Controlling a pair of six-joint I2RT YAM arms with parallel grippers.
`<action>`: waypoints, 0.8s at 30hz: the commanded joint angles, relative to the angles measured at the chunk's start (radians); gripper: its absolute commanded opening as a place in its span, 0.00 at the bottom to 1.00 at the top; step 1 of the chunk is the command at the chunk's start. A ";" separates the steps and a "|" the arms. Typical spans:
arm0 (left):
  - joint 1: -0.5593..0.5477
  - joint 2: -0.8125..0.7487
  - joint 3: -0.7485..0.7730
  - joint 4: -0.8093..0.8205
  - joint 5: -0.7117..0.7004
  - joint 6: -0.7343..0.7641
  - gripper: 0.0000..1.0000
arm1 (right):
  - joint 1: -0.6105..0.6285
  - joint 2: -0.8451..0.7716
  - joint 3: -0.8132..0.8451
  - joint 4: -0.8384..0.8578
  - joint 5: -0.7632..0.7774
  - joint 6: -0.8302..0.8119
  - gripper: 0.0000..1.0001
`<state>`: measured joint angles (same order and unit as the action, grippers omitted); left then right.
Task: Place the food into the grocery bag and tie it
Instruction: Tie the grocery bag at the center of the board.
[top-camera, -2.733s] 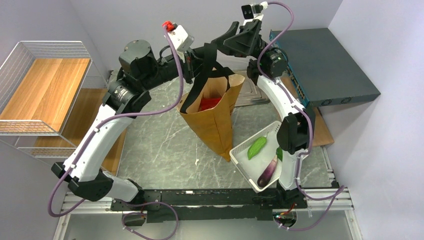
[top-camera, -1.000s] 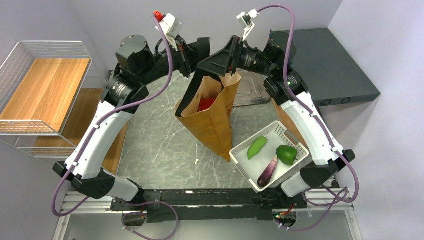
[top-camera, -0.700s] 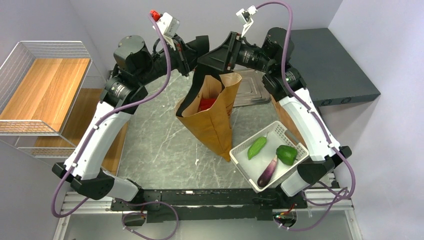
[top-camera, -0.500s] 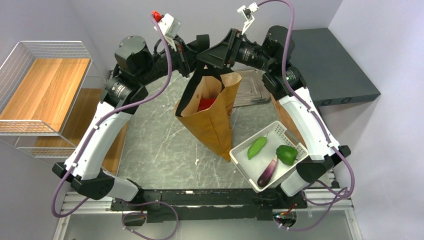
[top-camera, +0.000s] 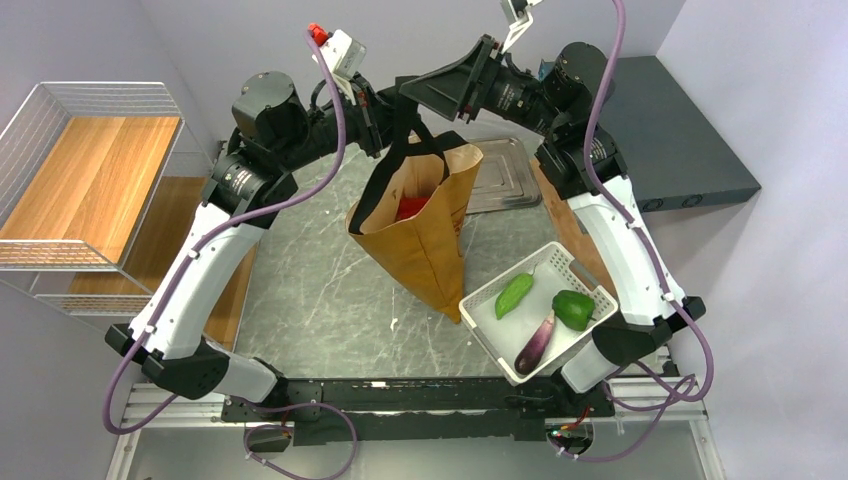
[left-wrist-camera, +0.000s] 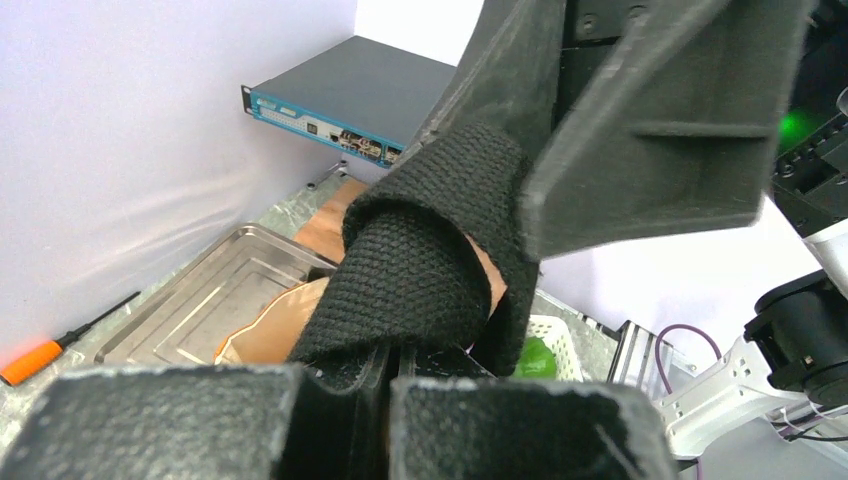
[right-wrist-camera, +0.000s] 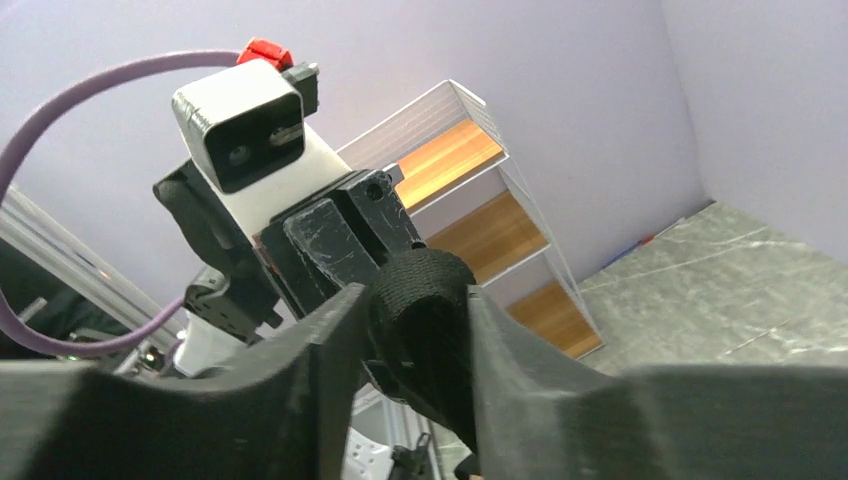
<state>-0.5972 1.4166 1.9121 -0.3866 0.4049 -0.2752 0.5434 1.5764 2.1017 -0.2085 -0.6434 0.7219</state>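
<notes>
From above, the mustard-ochre grocery bag (top-camera: 425, 240) leans over the grey marbled table (top-camera: 320, 290), hung by its black webbing strap (top-camera: 408, 135). A red packet (top-camera: 412, 208) shows inside its open mouth. The left gripper (top-camera: 386, 102) and right gripper (top-camera: 414, 92) meet at the strap's top, almost touching each other and close to the back wall. A white slotted basket (top-camera: 490, 335) sits just beside the bag's near corner, holding a purple eggplant (top-camera: 536, 343) and two green vegetables, so not all the food is bagged. The left wrist view shows the left fingers pressed together on the strap, which rises out of them into a thick rolled loop running up against the right gripper's fingers. In the right wrist view that roll fills the gap between the right fingers and touches both, but I cannot tell whether it is pinched firmly yet. The step looks like knotting: the left should stay as the anchor while the right takes a sure bite and draws the loop across slowly, so the bag is not dragged into the basket. Open table lies to the left, while a flat metal tray (top-camera: 500, 185) and the wall crowd the far side.
</notes>
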 joint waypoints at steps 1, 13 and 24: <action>-0.007 -0.018 0.019 0.038 0.026 0.001 0.00 | 0.000 -0.008 0.006 0.019 0.022 -0.010 0.37; -0.007 -0.042 0.022 0.013 0.017 0.015 0.00 | -0.130 -0.095 -0.153 -0.006 0.060 0.025 0.00; -0.006 -0.045 0.048 0.005 0.039 -0.007 0.00 | -0.259 -0.204 -0.315 -0.071 -0.013 -0.006 0.02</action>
<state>-0.6212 1.4277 1.9026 -0.4309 0.4271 -0.2733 0.3531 1.4044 1.8091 -0.2577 -0.7418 0.7540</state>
